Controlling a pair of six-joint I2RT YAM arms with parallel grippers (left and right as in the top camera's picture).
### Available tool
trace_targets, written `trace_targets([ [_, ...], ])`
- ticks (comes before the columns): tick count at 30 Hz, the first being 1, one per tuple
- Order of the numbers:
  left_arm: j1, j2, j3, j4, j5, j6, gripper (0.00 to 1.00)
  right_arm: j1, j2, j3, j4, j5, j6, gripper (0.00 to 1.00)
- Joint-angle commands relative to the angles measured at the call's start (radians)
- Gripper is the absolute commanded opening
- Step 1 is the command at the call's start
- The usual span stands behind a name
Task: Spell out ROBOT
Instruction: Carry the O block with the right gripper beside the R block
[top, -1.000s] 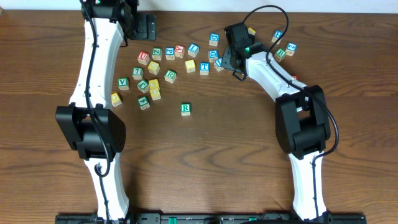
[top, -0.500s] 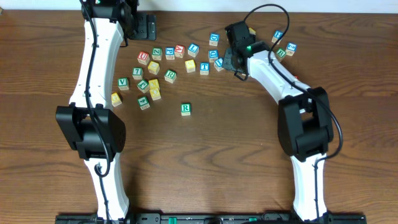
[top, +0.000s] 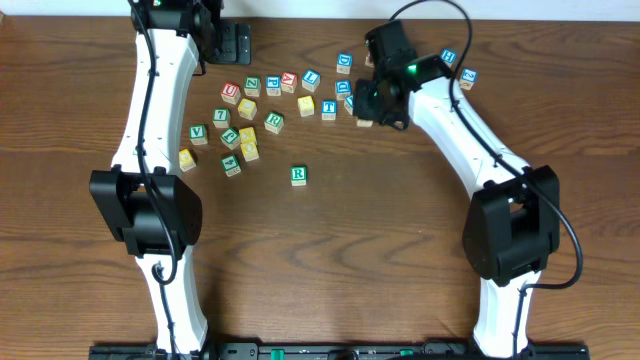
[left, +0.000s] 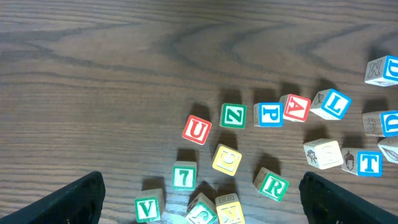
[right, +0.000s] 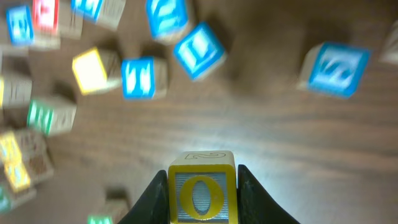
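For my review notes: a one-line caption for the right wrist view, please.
Right end effector grips a yellow O cube, blurred letter cubes beyond on the wooden table.

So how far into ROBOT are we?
Done: green R cube sits alone, clear of the pile. In hand: right gripper shut on a yellow O cube. Remaining: place it beside R, then B, second O, T; blue T cube lies in the pile.
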Motion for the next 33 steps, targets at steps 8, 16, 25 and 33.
trace_targets([
  [8, 0.001, -0.022, 0.020, -0.006, -0.013, -0.005, 0.98, 0.095, 0.015, -0.028, -0.068, -0.048, -0.033, 0.21],
  [16, 0.001, -0.022, 0.020, -0.006, -0.013, -0.005, 0.98, 0.137, 0.016, -0.076, -0.052, -0.032, -0.016, 0.20],
  [25, 0.001, -0.022, 0.020, -0.006, -0.013, -0.005, 0.98, 0.165, 0.017, -0.146, 0.012, -0.032, -0.005, 0.20],
  [33, 0.001, -0.022, 0.020, -0.006, -0.013, -0.005, 0.98, 0.211, 0.017, -0.211, 0.077, -0.004, 0.031, 0.20],
])
